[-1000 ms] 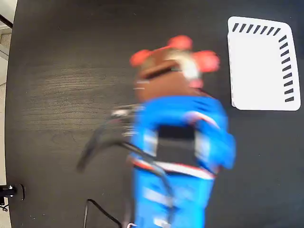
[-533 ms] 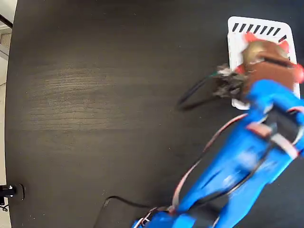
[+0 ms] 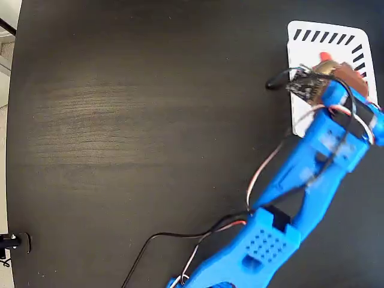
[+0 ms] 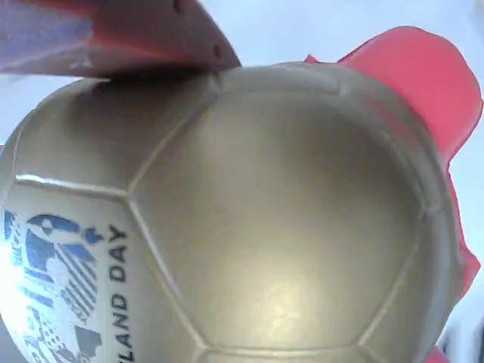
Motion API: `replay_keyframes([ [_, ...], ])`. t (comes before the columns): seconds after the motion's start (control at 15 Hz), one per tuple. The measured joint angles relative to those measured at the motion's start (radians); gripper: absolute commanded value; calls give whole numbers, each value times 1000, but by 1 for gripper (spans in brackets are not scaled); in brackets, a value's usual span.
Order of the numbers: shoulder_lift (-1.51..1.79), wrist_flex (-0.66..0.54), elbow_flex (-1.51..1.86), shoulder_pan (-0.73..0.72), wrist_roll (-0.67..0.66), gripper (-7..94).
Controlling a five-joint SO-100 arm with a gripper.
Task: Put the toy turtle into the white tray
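While the blue arm point(image 3: 312, 174) reaches across the dark counter point(image 3: 150, 120), its pincer point(image 3: 336, 75) hangs over the white tray point(image 3: 312, 45), clamped on the toy turtle point(image 4: 242, 219). In the wrist view the gold shell fills the frame with a reddish finger point(image 4: 113, 38) pressed on top and pale tray behind. Carrying looks done; what remains, I judge, is lowering, letting go and backing off. Whether the turtle touches the tray cannot be told
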Motion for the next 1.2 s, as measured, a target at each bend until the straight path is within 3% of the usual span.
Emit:
replay_keyframes([
  [0.33, -83, -9, -2, -3, 29, 2],
  [0.53, -83, -20, -2, 12, 46, 25],
  [0.8, -83, -21, -2, 26, 37, 48],
  [0.93, -84, -21, -2, 28, 32, 55],
  [1.2, -84, -21, -2, 37, 32, 58],
])
